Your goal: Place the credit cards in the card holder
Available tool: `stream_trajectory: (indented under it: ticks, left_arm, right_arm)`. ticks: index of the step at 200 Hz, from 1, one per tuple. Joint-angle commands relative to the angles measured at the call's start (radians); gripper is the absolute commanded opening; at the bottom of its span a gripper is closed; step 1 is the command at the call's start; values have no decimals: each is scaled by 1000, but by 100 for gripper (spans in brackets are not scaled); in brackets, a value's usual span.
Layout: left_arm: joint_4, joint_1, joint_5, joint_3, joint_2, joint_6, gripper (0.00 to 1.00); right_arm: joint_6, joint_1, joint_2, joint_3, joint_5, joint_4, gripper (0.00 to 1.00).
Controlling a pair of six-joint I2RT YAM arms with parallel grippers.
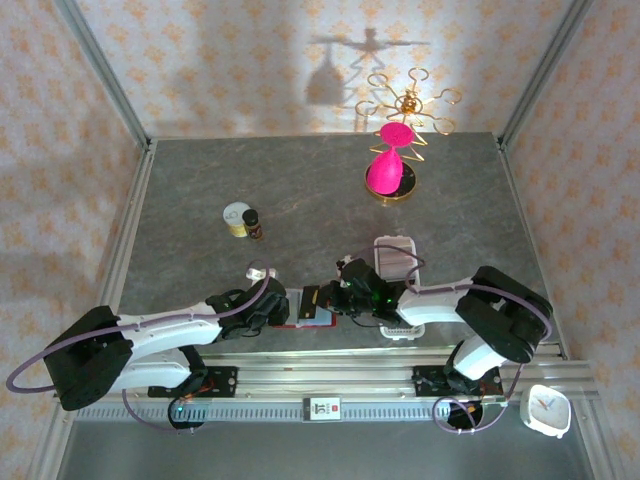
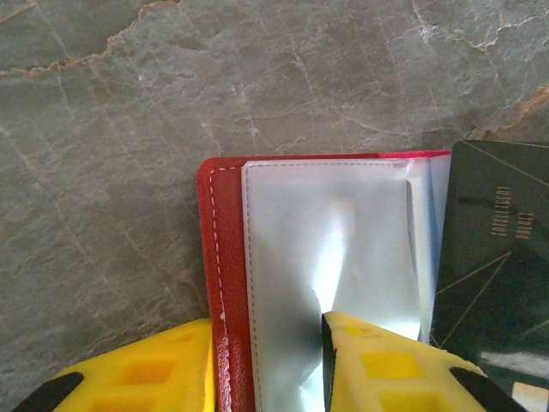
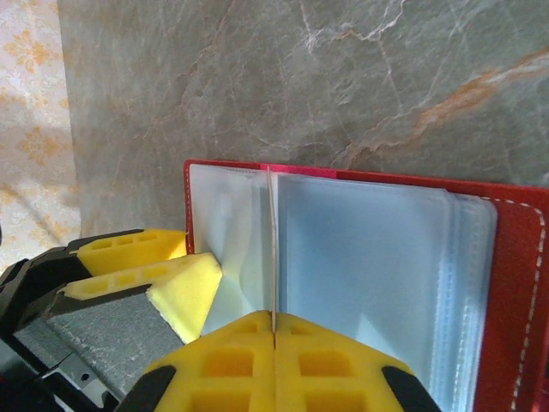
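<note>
The red card holder (image 2: 225, 223) lies open on the grey table near the front edge, its clear sleeves facing up. My left gripper (image 2: 268, 322) is shut on its left side, one finger outside the red cover and the other pressing a dent into a sleeve. My right gripper (image 3: 273, 313) is shut on a black credit card (image 2: 497, 257), which shows edge-on (image 3: 272, 240) standing upright over the sleeves at the holder's (image 3: 523, 283) fold. From above, both grippers (image 1: 285, 312) (image 1: 330, 300) meet over the holder (image 1: 297, 324).
A white slotted tray (image 1: 394, 255) lies just behind the right arm, and another white piece (image 1: 400, 331) sits under its forearm. A small jar (image 1: 237, 218) and a dark bottle (image 1: 254, 225) stand mid-left. A gold stand with a pink object (image 1: 392, 165) is at the back.
</note>
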Motion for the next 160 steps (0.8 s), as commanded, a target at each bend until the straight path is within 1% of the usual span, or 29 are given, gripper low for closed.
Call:
stream_trajectory:
  ticks: [1, 130, 141, 160]
  left_arm:
    - [33, -11, 56, -30, 15, -16, 33]
    - [79, -11, 80, -61, 11, -34, 33]
    - [88, -11, 85, -65, 12, -40, 34]
    - [104, -10, 88, -73, 9, -48, 38]
  right_arm:
    - [17, 8, 25, 24, -8, 44, 0]
    - [24, 30, 77, 33, -34, 48, 0]
    - [20, 31, 80, 36, -34, 47, 0]
    - [7, 31, 86, 50, -35, 31, 0]
